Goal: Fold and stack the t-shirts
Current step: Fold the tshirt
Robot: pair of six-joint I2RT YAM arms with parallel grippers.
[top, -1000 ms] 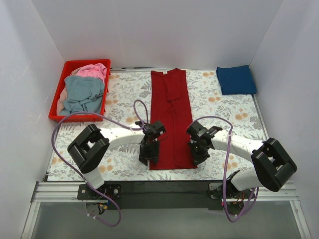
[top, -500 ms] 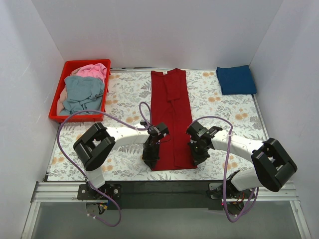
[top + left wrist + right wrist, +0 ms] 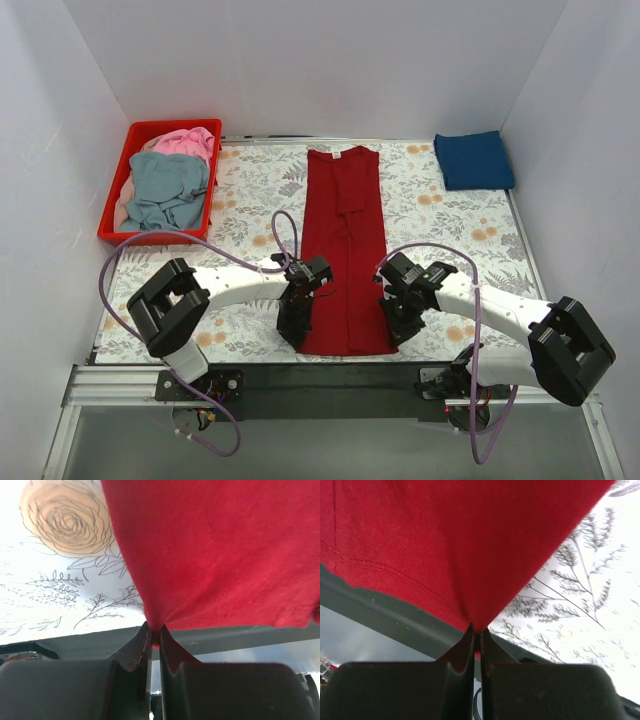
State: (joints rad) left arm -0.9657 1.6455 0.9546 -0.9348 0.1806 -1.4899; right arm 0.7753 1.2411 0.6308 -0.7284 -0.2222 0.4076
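The dark red t-shirt (image 3: 345,250) lies as a long narrow strip down the middle of the flowered table, collar at the far end. My left gripper (image 3: 292,335) is shut on its near left corner (image 3: 155,627). My right gripper (image 3: 399,332) is shut on its near right corner (image 3: 475,627). Both corners sit at the table's near edge. A folded navy blue t-shirt (image 3: 474,160) lies at the far right. Grey-blue (image 3: 165,190) and pink (image 3: 188,142) t-shirts lie crumpled in the red basket (image 3: 118,205).
The red basket stands at the far left of the table. White walls close in the left, far and right sides. The black rail (image 3: 330,385) with the arm bases runs along the near edge, just below the shirt's hem.
Both grippers have moved toward the near edge with the shirt's bottom corners, and the whole red shirt has slid a little nearer. The left arm's elbow has swung left.
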